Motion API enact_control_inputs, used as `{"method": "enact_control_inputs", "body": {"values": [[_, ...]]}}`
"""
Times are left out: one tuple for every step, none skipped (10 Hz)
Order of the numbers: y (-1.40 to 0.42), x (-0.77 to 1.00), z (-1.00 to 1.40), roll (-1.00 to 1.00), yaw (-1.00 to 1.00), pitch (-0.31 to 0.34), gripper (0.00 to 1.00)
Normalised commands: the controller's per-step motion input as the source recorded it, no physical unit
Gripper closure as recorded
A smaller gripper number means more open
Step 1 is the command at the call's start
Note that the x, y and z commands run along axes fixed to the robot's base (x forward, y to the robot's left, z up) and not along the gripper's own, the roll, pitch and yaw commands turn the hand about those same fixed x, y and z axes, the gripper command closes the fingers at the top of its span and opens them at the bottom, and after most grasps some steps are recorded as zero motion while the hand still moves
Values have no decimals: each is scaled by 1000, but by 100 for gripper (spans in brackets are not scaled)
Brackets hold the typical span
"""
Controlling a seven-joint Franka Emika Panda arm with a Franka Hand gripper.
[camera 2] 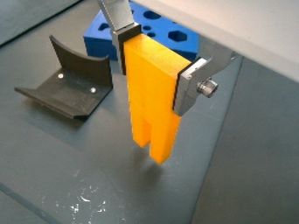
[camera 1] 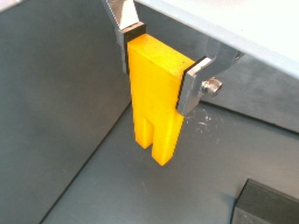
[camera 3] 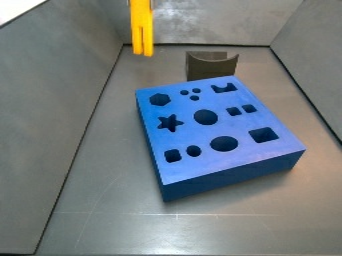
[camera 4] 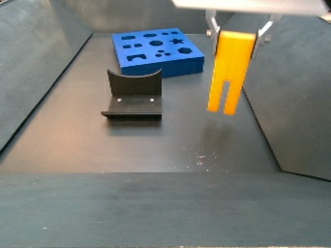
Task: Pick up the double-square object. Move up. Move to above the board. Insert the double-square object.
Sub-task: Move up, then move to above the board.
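My gripper (camera 2: 159,61) is shut on the upper end of the double-square object (camera 2: 149,109), a tall yellow-orange peg with a lengthwise groove at its lower end. In both wrist views the peg hangs upright between the silver fingers (camera 1: 195,83), clear of the grey floor. In a side view the gripper (camera 4: 239,29) holds the double-square object (camera 4: 230,76) in the air, to the right of the fixture. The board (camera 3: 214,125), a thick blue block with shaped holes, lies on the floor apart from the double-square object (camera 3: 140,28). The board (camera 4: 158,50) has nothing in its holes.
The dark L-shaped fixture (camera 4: 134,92) stands on the floor between the board and the near side; it also shows beside the peg as the fixture (camera 2: 70,83). Grey walls (camera 3: 67,60) close in the work area on the sides.
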Motion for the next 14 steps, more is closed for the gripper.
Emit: {"method": "enact_control_inputs", "body": {"values": [[22,6,310,44,-4,97,100],[-291,-236,1000,-27,244,70,100],[-302,-243,1000,-7,222,36,100],[-270,-230,1000,8,179,7,100],[-212,-200,1000,41,106,-13,100],[-184,-168,1000,72,63,9,100],[-159,-145,1000,93,44,25,100],[-140,-131,1000,102,35,30,100],[-87,-87,879,89,23,36,100],[-68,-68,791,78,20,43,100],[-36,-29,622,72,19,59,100],[-21,-4,460,76,21,79,100],[-18,2,343,79,24,90,100],[-15,1,267,81,25,93,100]]}}
